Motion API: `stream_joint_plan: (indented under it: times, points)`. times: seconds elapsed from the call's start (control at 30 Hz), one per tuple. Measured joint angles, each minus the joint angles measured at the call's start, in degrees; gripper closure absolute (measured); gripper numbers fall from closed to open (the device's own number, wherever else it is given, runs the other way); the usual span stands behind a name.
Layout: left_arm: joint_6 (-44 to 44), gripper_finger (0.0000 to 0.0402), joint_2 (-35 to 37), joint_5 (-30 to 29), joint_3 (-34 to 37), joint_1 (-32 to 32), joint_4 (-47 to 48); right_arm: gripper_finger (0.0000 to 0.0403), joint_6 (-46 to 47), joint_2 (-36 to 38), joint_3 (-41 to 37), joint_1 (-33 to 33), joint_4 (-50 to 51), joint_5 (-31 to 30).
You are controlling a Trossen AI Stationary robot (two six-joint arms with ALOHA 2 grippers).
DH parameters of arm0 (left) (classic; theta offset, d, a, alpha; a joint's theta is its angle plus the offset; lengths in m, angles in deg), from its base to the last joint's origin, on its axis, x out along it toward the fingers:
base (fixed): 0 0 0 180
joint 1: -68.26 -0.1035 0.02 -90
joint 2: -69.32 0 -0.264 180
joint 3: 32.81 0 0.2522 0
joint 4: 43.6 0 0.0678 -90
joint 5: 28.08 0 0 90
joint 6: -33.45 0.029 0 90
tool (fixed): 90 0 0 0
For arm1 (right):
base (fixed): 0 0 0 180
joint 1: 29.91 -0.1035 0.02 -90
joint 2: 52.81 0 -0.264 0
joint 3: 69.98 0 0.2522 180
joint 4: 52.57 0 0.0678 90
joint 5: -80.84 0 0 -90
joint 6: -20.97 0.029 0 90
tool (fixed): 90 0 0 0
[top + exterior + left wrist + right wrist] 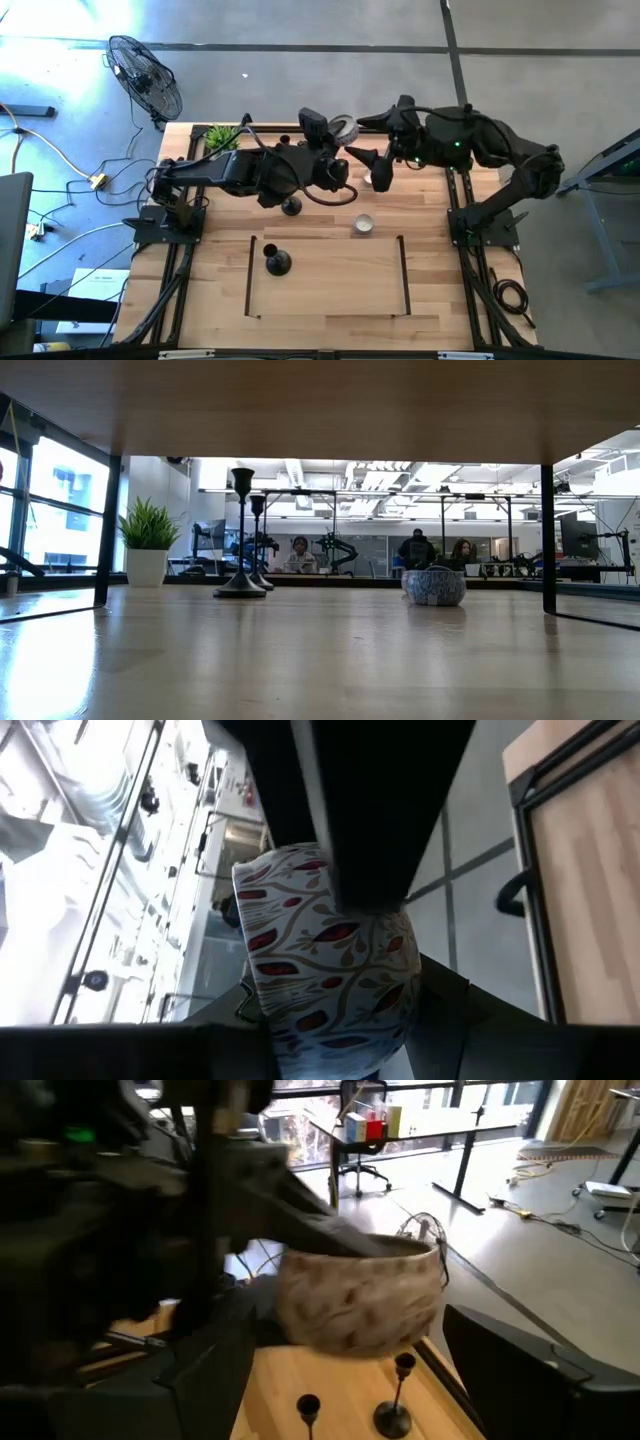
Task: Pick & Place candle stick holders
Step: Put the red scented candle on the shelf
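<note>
Two black candlestick holders stand upright on their round bases on the table, one near the middle (291, 206) and one nearer the front (277, 262); only the middle one of these shows in the low view (240, 540) (258, 542). A third is near the table's far edge. My left gripper (350, 920) is shut on a white bowl with red leaves (330, 970), held up above the table's far middle. My right gripper (360, 1380) is open, its fingers standing wide on either side of that bowl (360, 1300). My left gripper holds the bowl by its rim (345, 900). One dark finger (370, 830) lies over the bowl's wall; the other finger is hidden behind the bowl. The bowl is lifted clear of the table.
A small patterned bowl (362, 224) sits on the table right of the middle and shows in the low view (434, 586). A green potted plant (222, 138) stands at the far left corner. Dark lines mark a rectangle (325, 275) at the front. People sit beyond the table (300, 552).
</note>
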Motion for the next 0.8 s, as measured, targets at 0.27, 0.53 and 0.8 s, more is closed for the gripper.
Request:
stream_joint_plan:
  times: [0.27,0.53,0.8]
  points:
    - [0.0,0.027,0.0,2.3,0.0,0.0,-0.6,0.0088,-1.9,-0.2,0.0,3.4,-0.4,6.0]
    - [0.0,0.027,0.0,2.8,0.0,-0.1,-0.6,0.0088,-4.1,-0.4,0.0,4.6,-0.6,7.1]
    - [-0.1,0.027,0.0,2.8,0.0,-0.1,-0.7,0.0088,-1.6,-0.4,0.0,4.6,-1.9,7.4]
